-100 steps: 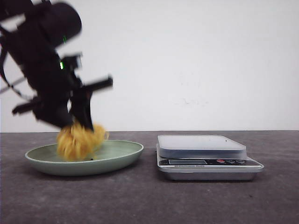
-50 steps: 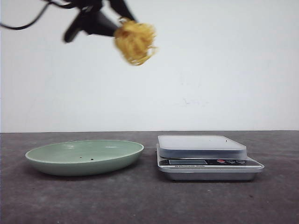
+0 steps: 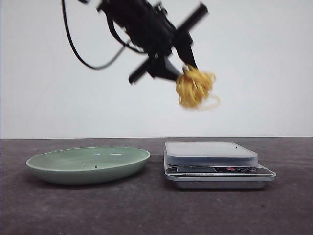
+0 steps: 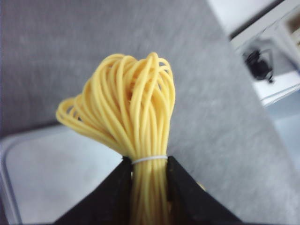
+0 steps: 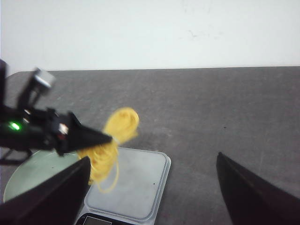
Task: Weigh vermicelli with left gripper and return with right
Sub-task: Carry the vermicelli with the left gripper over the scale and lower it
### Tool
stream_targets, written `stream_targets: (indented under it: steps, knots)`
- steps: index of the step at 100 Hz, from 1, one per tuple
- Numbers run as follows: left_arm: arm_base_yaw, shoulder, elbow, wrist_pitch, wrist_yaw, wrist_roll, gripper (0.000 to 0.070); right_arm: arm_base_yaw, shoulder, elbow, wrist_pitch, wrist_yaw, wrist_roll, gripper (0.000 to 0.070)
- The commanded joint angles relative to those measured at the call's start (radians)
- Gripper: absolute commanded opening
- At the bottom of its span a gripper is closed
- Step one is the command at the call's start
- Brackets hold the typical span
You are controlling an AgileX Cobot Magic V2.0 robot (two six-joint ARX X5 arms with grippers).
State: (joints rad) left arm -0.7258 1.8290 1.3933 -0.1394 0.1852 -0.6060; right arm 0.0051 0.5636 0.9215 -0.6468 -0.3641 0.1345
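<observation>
My left gripper (image 3: 182, 68) is shut on the vermicelli (image 3: 195, 87), a yellow noodle nest held high in the air above the left part of the scale (image 3: 211, 153). In the left wrist view the two black fingers (image 4: 112, 192) pinch the strands (image 4: 126, 108) just below a white tie, with the scale's tray (image 4: 56, 178) beneath. The right wrist view shows the vermicelli (image 5: 112, 140) and the left gripper (image 5: 105, 137) over the scale (image 5: 131, 183). My right gripper (image 5: 152, 171) is open and empty above the table; it is out of the front view.
The pale green plate (image 3: 117, 164) stands empty on the grey table, left of the scale; it also shows in the right wrist view (image 5: 28, 176). A white wall stands behind the table.
My left gripper lifted the vermicelli off the plate, carried it high to the right, and now holds it lower, above the scale. The plate is left empty.
</observation>
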Motion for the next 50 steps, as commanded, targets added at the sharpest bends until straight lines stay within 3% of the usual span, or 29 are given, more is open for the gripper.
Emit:
stream_targets:
  steps: [1,50]
  knots:
    - [-0.016,0.047,0.029,0.002,-0.003,-0.011,0.0011,0.001,0.003,0.023,0.009,-0.004,-0.004,0.0544]
    - [-0.05,0.158,0.029,-0.009,-0.031,0.006,0.0027,0.002,0.002,0.023,-0.006,-0.006,-0.005,0.0545]
